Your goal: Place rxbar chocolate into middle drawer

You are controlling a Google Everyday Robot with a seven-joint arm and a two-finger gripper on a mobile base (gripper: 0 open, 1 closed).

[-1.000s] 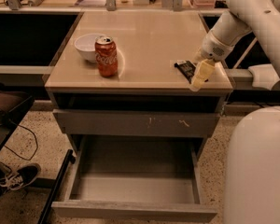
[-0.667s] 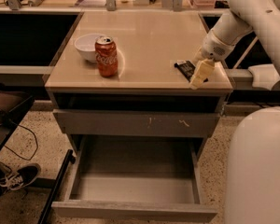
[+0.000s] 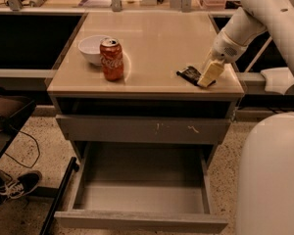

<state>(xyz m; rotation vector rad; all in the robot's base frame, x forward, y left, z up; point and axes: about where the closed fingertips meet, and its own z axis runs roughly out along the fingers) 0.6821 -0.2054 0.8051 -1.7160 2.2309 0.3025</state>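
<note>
The rxbar chocolate [image 3: 188,74] is a thin black wrapped bar lying flat on the countertop near its right front corner. My gripper [image 3: 208,75] comes in from the upper right on the white arm and is down at the bar's right end, touching or just over it. The middle drawer [image 3: 142,196] is pulled out below the counter, with a bare smooth grey floor and a plain front panel [image 3: 137,222] nearest the camera.
A red soda can [image 3: 111,59] and a white bowl [image 3: 91,49] stand on the left of the countertop [image 3: 157,38]. A shut drawer front with pale scratch marks [image 3: 142,129] sits above the open drawer. My white base [image 3: 272,175] fills the lower right. A shoe [image 3: 14,184] lies on the floor at left.
</note>
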